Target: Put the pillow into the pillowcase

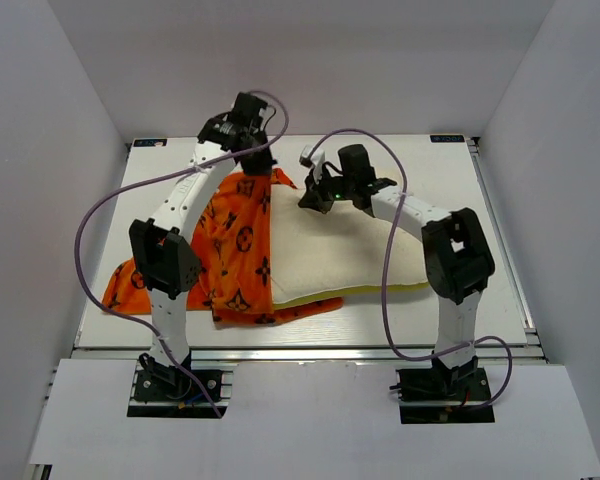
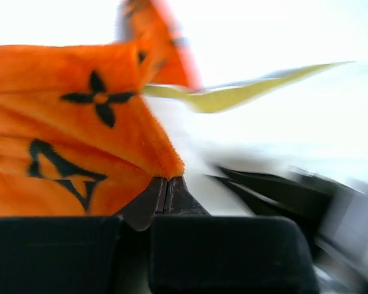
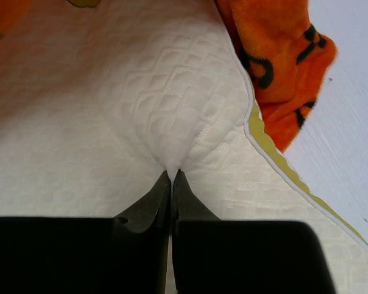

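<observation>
Left pincer (image 2: 167, 187) clamped on pillowcase (image 2: 80, 141); right pincer (image 3: 172, 180) clamped on pillow (image 3: 172, 92), partly hidden by pillowcase.

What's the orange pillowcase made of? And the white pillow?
Pillowcase: looks like fuzzy plush or fleece, matte; short fibres fringe its edge. Pillow: looks like quilted cloth, maybe cotton, with a raised diamond pattern; it puckers where pinched, so probably soft.

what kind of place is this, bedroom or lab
Probably a lab robot cell, not a bedroom: a white table boxed in by white walls, with the left arm and right arm bolted at its near edge.
</observation>
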Motion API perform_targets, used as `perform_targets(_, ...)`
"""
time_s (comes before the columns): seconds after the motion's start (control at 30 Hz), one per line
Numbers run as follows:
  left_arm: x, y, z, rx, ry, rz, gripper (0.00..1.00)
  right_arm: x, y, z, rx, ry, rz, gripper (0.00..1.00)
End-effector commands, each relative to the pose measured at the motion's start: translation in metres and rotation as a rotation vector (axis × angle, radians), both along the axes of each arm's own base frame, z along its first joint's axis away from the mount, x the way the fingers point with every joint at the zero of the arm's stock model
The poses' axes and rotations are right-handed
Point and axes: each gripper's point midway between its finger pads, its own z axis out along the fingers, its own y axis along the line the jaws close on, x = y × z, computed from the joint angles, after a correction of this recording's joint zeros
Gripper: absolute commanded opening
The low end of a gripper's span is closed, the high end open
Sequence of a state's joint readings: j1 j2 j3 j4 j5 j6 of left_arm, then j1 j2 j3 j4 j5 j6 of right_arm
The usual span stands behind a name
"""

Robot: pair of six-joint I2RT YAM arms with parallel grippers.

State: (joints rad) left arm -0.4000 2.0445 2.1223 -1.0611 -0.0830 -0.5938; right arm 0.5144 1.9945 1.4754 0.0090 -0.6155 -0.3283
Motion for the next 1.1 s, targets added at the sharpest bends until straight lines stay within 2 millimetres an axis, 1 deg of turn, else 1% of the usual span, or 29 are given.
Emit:
perform_targets(0.0,-0.022,-0.07,0.06,-0.219,-0.053,-0.177,0.0,-0.004,0.008,0.083,0.179,-0.034,-0.066,0.0)
perform_targets(0.03,-0.03,-0.078,0.061,-0.243,-0.046,-0.193,0.0,-0.006,0.002,0.094,0.209,-0.012,-0.104,0.0)
perform_targets(0.07,-0.036,-0.087,0.05,-0.248,-0.021,-0.217,0.0,-0.005,-0.001,0.103,0.229,-0.014,-0.124,0.0)
perform_targets(0.1,-0.045,-0.092,0.057,-0.273,-0.028,-0.224,0.0,-0.003,-0.004,0.109,0.245,-0.01,-0.145,0.0)
perform_targets(0.13,-0.057,-0.104,0.055,-0.297,-0.015,-0.259,0.0,-0.001,-0.007,0.119,0.263,-0.022,-0.17,0.0)
perform_targets(0.17,-0.059,-0.111,0.056,-0.32,-0.027,-0.269,0.0,0.001,-0.011,0.126,0.294,0.024,-0.205,0.0)
perform_targets(0.23,-0.076,-0.117,0.039,-0.332,0.014,-0.267,0.0,0.003,-0.018,0.138,0.337,0.051,-0.251,0.0)
perform_targets(0.27,-0.076,-0.119,0.036,-0.34,0.01,-0.263,0.0,0.004,-0.021,0.143,0.377,0.086,-0.278,0.0)
perform_targets(0.3,-0.082,-0.116,0.015,-0.33,0.055,-0.241,0.0,0.004,-0.023,0.145,0.4,0.106,-0.296,0.0)
perform_targets(0.33,-0.084,-0.113,0.01,-0.327,0.059,-0.231,0.0,0.001,-0.025,0.151,0.427,0.113,-0.303,0.0)
perform_targets(0.37,-0.08,-0.113,0.004,-0.324,0.043,-0.216,0.0,-0.001,-0.026,0.147,0.45,0.129,-0.306,0.0)
perform_targets(0.4,-0.082,-0.109,-0.013,-0.314,0.07,-0.188,0.0,-0.006,-0.025,0.146,0.48,0.181,-0.31,0.0)
perform_targets(0.43,-0.078,-0.109,-0.02,-0.312,0.068,-0.176,0.0,-0.011,-0.024,0.141,0.487,0.205,-0.303,0.0)
perform_targets(0.5,-0.067,-0.109,-0.028,-0.306,0.058,-0.139,0.0,-0.02,-0.022,0.111,0.45,0.256,-0.312,0.0)
perform_targets(0.57,-0.052,-0.113,-0.027,-0.304,0.039,-0.114,0.0,-0.019,-0.028,0.078,0.387,0.265,-0.354,0.0)
perform_targets(0.6,-0.048,-0.113,-0.025,-0.304,0.031,-0.109,0.16,-0.018,-0.034,0.057,0.328,0.235,-0.362,0.0)
perform_targets(0.63,-0.041,-0.115,-0.015,-0.312,0.009,-0.108,0.27,-0.016,-0.039,0.041,0.281,0.226,-0.368,0.14)
perform_targets(0.67,-0.038,-0.116,-0.009,-0.314,-0.005,-0.112,0.39,-0.016,-0.044,0.033,0.245,0.207,-0.357,0.22)
perform_targets(0.7,-0.034,-0.111,-0.004,-0.308,-0.017,-0.104,0.55,-0.019,-0.05,0.023,0.206,0.192,-0.339,0.3)
perform_targets(0.73,-0.032,-0.109,0.011,-0.307,-0.035,-0.101,0.6,-0.014,-0.062,0.028,0.18,0.113,-0.322,0.43)
perform_targets(0.8,-0.028,-0.096,0.032,-0.273,-0.085,-0.093,0.67,-0.017,-0.073,0.042,0.167,0.051,-0.26,0.51)
perform_targets(0.83,-0.033,-0.088,0.055,-0.254,-0.121,-0.107,0.7,-0.013,-0.087,0.063,0.161,-0.042,-0.239,0.59)
perform_targets(0.87,-0.037,-0.082,0.068,-0.243,-0.142,-0.111,0.71,-0.016,-0.091,0.076,0.16,-0.08,-0.207,0.62)
perform_targets(0.9,-0.037,-0.069,0.078,-0.195,-0.176,-0.081,0.71,-0.027,-0.094,0.102,0.177,-0.122,-0.143,0.66)
perform_targets(0.93,-0.047,-0.058,0.083,-0.166,-0.168,-0.075,0.72,-0.029,-0.1,0.113,0.149,-0.198,-0.108,0.72)
perform_targets(0.97,-0.061,-0.047,0.1,-0.156,-0.198,-0.083,0.72,-0.035,-0.102,0.121,0.126,-0.233,-0.077,0.72)
perform_targets(1.0,-0.073,-0.039,0.102,-0.14,-0.188,-0.088,0.72,-0.05,-0.101,0.136,0.129,-0.268,-0.011,0.75)
perform_targets(1.03,-0.085,-0.033,0.105,-0.136,-0.187,-0.101,0.7,-0.065,-0.104,0.132,0.087,-0.273,0.059,0.76)
perform_targets(1.07,-0.112,-0.025,0.101,-0.131,-0.172,-0.119,0.7,-0.079,-0.104,0.131,0.079,-0.265,0.105,0.8)
